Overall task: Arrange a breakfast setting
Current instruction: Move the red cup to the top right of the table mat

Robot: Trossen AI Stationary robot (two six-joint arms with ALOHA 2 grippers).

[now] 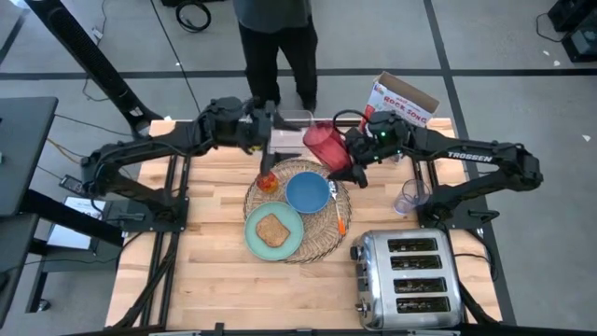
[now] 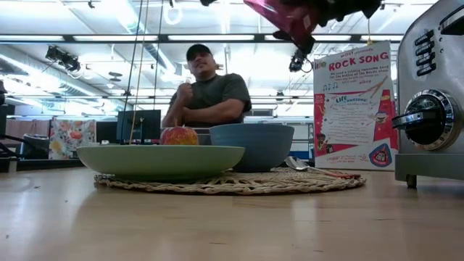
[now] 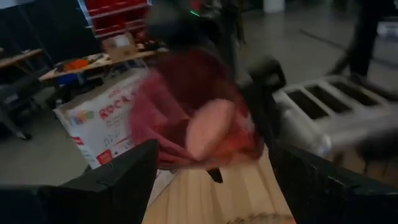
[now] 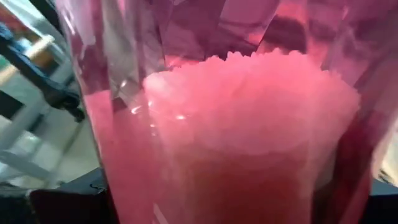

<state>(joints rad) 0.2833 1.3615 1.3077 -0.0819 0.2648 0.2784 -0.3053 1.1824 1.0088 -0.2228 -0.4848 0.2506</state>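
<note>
A round wicker placemat point(image 1: 322, 241) lies mid-table. On it sit a mint-green plate point(image 1: 252, 238) bearing a toast slice point(image 1: 272, 229), a blue bowl point(image 1: 308, 192), a red-yellow apple point(image 1: 269, 181) and an orange-handled utensil point(image 1: 340, 215). My right gripper point(image 1: 351, 157) is shut on the red translucent cup point(image 1: 323, 143), high above the mat's far edge; the cup also shows at the top of the low view point(image 2: 284, 16). My left gripper point(image 1: 265, 129) hangs open and empty by the far edge, facing the cup point(image 3: 186, 118). My right gripper holds the red cup by its side wall point(image 4: 124, 180), the cup between its two fingers. The fingers come from the table's right side. The cup is tilted and lifted clear of the table and the mat.
A chrome toaster point(image 1: 406, 280) stands at the near right. A clear tumbler point(image 1: 408, 197) stands right of the mat. A clear plastic tub point(image 1: 295, 119) and a printed box point(image 1: 401, 97) sit at the far edge. A person point(image 1: 275, 37) stands behind the table.
</note>
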